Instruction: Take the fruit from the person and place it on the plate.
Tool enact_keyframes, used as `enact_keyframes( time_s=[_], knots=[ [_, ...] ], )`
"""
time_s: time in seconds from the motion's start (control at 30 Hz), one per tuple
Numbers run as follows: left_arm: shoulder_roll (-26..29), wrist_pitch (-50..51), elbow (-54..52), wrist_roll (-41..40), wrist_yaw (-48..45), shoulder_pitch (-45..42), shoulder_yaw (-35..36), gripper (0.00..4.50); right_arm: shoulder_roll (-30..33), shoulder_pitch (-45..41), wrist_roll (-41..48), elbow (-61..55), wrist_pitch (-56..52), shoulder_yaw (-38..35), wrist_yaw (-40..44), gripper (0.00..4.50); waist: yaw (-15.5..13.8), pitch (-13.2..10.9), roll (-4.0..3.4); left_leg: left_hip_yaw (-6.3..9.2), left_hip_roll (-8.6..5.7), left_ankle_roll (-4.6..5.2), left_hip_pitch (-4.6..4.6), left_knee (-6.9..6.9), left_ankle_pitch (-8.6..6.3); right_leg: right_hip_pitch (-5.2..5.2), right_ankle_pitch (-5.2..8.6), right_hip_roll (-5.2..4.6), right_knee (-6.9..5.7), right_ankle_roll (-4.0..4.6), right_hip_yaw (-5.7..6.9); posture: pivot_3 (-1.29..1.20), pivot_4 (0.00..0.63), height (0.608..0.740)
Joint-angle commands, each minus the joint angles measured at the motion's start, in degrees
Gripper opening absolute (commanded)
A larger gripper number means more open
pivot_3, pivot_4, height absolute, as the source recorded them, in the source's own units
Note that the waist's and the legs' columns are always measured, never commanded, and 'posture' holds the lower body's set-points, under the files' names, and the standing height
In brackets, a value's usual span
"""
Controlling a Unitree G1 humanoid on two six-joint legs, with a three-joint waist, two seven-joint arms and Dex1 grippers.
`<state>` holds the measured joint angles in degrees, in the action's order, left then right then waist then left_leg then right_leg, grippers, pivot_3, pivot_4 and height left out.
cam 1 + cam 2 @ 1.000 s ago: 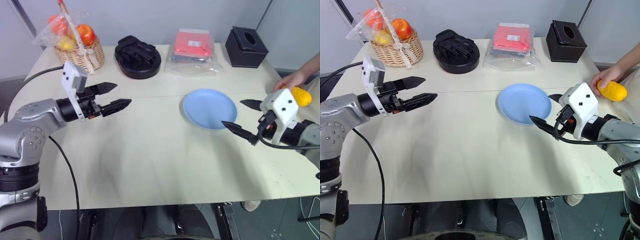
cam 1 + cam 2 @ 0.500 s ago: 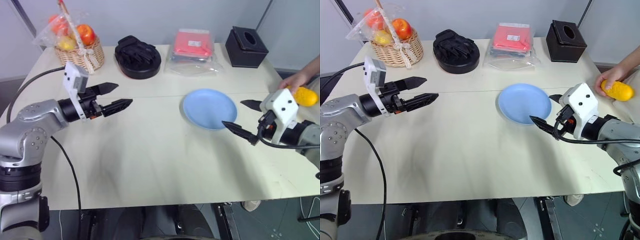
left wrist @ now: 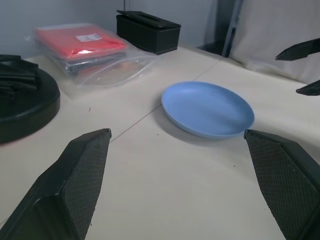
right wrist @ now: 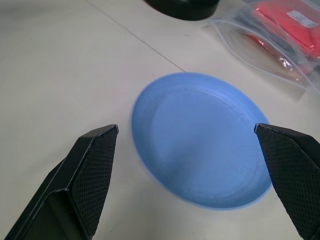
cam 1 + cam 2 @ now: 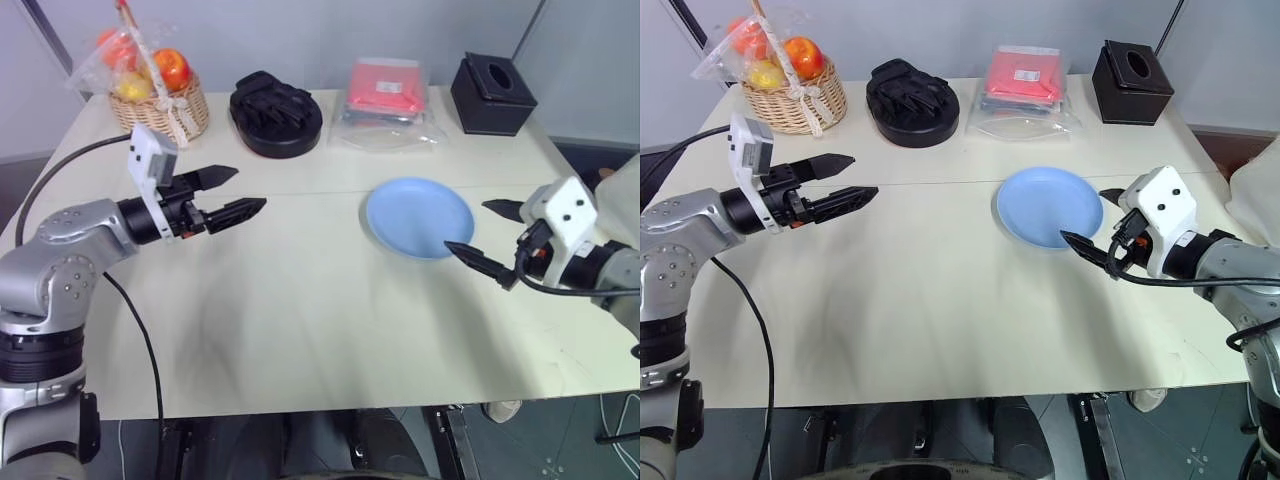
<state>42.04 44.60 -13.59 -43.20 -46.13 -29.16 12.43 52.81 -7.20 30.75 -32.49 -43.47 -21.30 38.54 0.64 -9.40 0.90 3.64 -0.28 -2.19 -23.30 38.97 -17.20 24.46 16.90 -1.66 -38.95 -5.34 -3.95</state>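
- Your left gripper (image 5: 228, 193) hovers over the left half of the table (image 5: 300, 320), fingers spread wide and holding nothing.
- Your right gripper (image 5: 1093, 222) sits just beside the near right edge of the light-blue plate (image 5: 1048, 206), fingers also spread apart, nothing between them.
- The plate lies bare on the table, right of centre.
- Along the far edge stand a fruit basket (image 5: 158, 98), a black dish (image 5: 275, 115), a bagged red packet (image 5: 387, 95) and a black box (image 5: 492, 94).

Grey metal arms, black cables, white cam boxes, black pointed claw fingers (image 5: 235, 212) w/ textured pads
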Motion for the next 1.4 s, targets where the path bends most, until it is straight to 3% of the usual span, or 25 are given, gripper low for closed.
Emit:
enact_keyframes(
  time_s=[0.03, 0.2, 0.47, 0.67, 1.2, 1.3, 1.37, 1.4],
  knots=[
    [-0.45, -1.18, -0.47, -0.2, 0.14, -1.53, 0.5, 4.45, 0.08, -0.93, 0.65, -1.62, 0.22, -2.39, -0.7, 4.5, -0.04, 0.0, 0.0, 0.0, 0.0, 0.0, 0.0, 0.0, 0.0, 0.0, 0.0, 0.0, 0.0, 0.0, 0.0, 0.0, 0.15, 0.74],
    [-4.36, -1.35, 0.45, -1.51, 4.27, -4.64, 2.32, 4.45, -0.38, -1.91, 0.64, -1.44, 0.44, -1.87, -1.71, 4.5, -0.12, 0.0, 0.0, 0.0, -0.01, 0.0, 0.0, 0.01, 0.0, 0.0, 0.0, 0.0, 0.0, 0.0, 0.0, 0.0, 0.15, 0.74],
    [-19.37, 2.49, 1.87, -13.53, 22.05, -14.02, 7.98, 4.45, -0.81, -3.86, 0.62, -0.72, 0.72, -0.19, -2.29, 4.5, -0.18, 0.0, 0.01, 0.01, -0.01, 0.0, -0.03, 0.09, 0.0, 0.0, 0.0, -0.02, -0.01, 0.0, 0.0, 0.0, 0.15, 0.74],
    [-27.05, 1.37, 7.26, -16.36, 32.26, -19.94, 8.89, 4.45, -1.13, -5.43, 0.47, -0.44, 0.83, 1.18, -2.68, 4.5, -0.04, 0.0, 0.01, 0.01, -0.01, 0.0, -0.02, 0.1, 0.0, 0.0, 0.0, 0.0, -0.02, -0.01, 0.0, 0.0, 0.15, 0.74],
    [-30.42, -4.8, 19.23, -12.56, 31.77, -28.06, 6.91, 4.45, -2.12, -3.43, 0.91, -3.2, -0.33, -0.58, -4.66, 4.5, -0.1, 0.0, 0.01, 0.0, -0.04, -0.07, -0.01, 0.1, 0.04, 0.0, 0.0, 0.01, -0.02, -0.01, -0.01, 0.0, 0.15, 0.74],
    [-30.76, -5.22, 20.55, -11.9, 30.63, -28.66, 6.37, 3.61, -2.15, -2.73, 1.03, -3.7, -0.55, -1.23, -5.02, 4.5, -0.16, 0.0, 0.02, 0.0, -0.05, -0.07, -0.02, 0.11, 0.04, 0.0, 0.0, 0.0, -0.02, -0.01, 0.0, 0.0, 0.15, 0.74],
    [-30.85, -5.49, 21.16, -11.51, 30.23, -28.92, 6.22, 2.63, -2.19, -2.47, 1.15, -3.99, -0.71, -1.43, -5.2, 4.5, -0.16, 0.0, 0.01, 0.0, -0.06, -0.07, -0.02, 0.1, 0.04, 0.0, 0.0, 0.0, -0.02, -0.01, 0.0, 0.0, 0.15, 0.74],
    [-30.87, -5.6, 21.34, -11.38, 30.12, -29.0, 6.19, 2.51, -2.22, -2.34, 1.22, -4.18, -0.81, -1.54, -5.28, 4.5, -0.15, -0.01, 0.01, 0.0, -0.06, -0.07, -0.02, 0.1, 0.04, 0.0, 0.0, 0.0, -0.02, -0.01, 0.0, 0.0, 0.15, 0.74]
  ],
)
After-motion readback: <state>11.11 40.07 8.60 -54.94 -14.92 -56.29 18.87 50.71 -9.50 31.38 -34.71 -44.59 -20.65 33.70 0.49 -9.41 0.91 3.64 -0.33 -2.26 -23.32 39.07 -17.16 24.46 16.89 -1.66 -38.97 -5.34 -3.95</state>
